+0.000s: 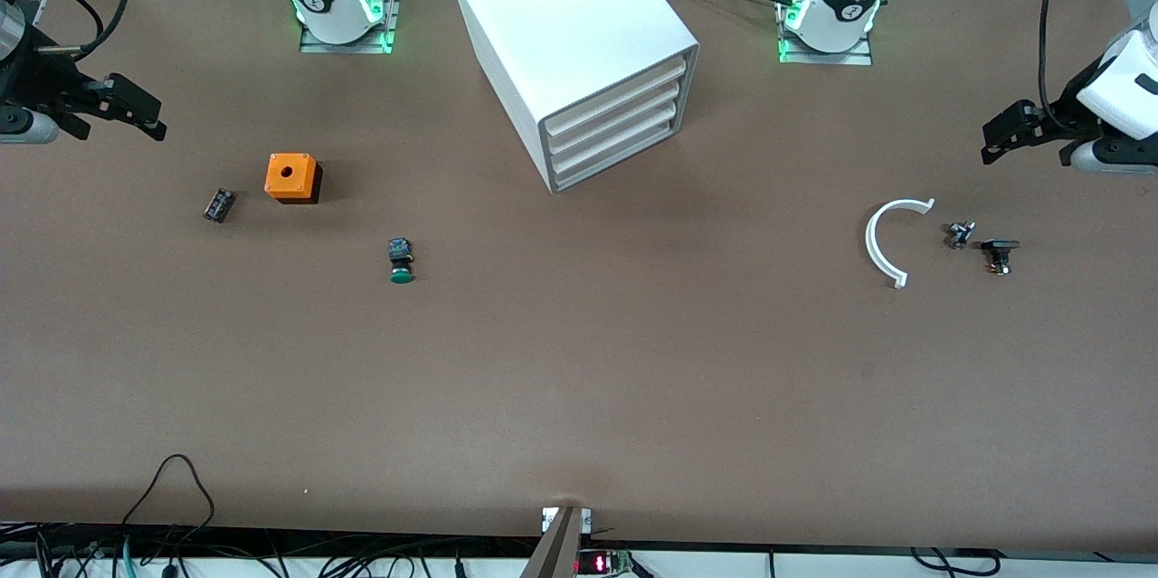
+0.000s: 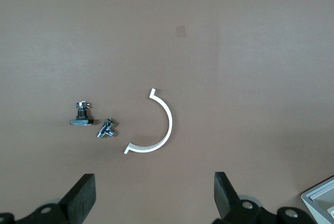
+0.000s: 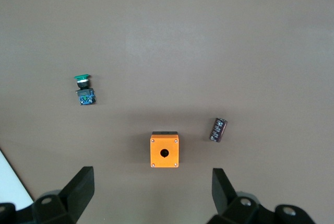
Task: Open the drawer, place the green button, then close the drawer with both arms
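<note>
Drawer shut, both claws released and empty.
We send right claw out; left claw waits far from green-capped push button [image 1: 401,260].

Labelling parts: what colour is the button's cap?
Dark green, on the button; clearest in the right wrist view.

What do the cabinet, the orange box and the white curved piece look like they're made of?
Cabinet: probably plastic, with a smooth matte white shell and grey front edges around shallow white drawers.
Orange box: likely moulded plastic, uniformly matte orange, with a black base and small corner screws.
White curved piece: thin, evenly white half-ring, apparently plastic; could be printed, can't tell.
</note>
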